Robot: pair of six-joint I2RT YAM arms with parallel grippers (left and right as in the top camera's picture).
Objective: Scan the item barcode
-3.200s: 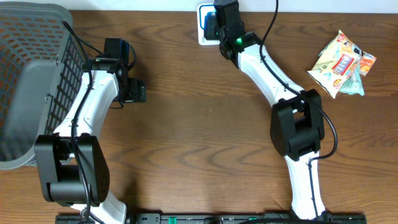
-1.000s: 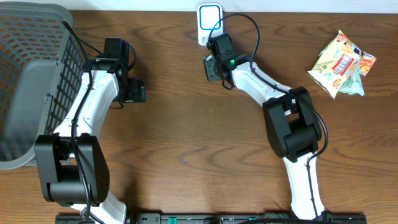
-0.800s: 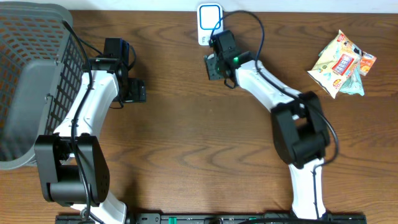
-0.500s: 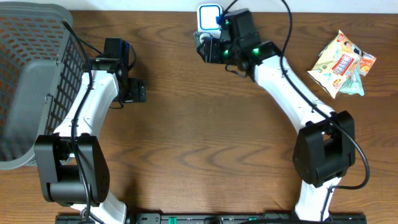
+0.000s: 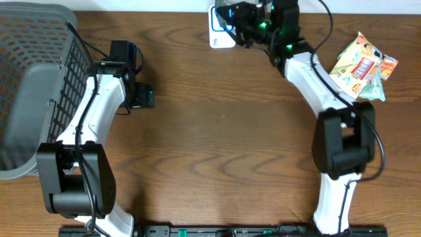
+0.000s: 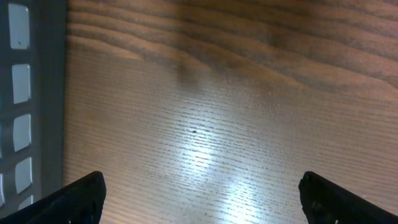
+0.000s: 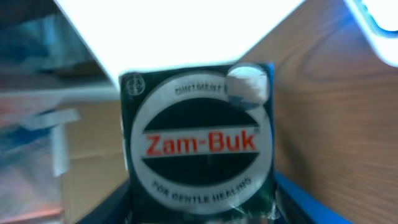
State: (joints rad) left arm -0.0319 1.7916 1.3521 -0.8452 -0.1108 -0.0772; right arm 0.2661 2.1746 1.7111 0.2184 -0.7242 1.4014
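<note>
Your right gripper (image 5: 238, 14) is clamped on the box (image 7: 199, 143), Zam-Buk label facing its wrist camera. It's held up at the far edge of the table (image 5: 217, 145), right by the white scanner (image 5: 216, 39). Your left gripper (image 5: 146, 97) hangs wide open over bare wood beside the basket (image 5: 33, 79). Snack packets (image 5: 360, 66) lie off to the right.

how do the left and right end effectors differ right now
The left end effector is wide open and empty; the right end effector is shut on a Zam-Buk box. The left one hangs over the wooden table beside the grey basket; the right one is at the far edge, by the white scanner. Both sit on white and black arms.
</note>
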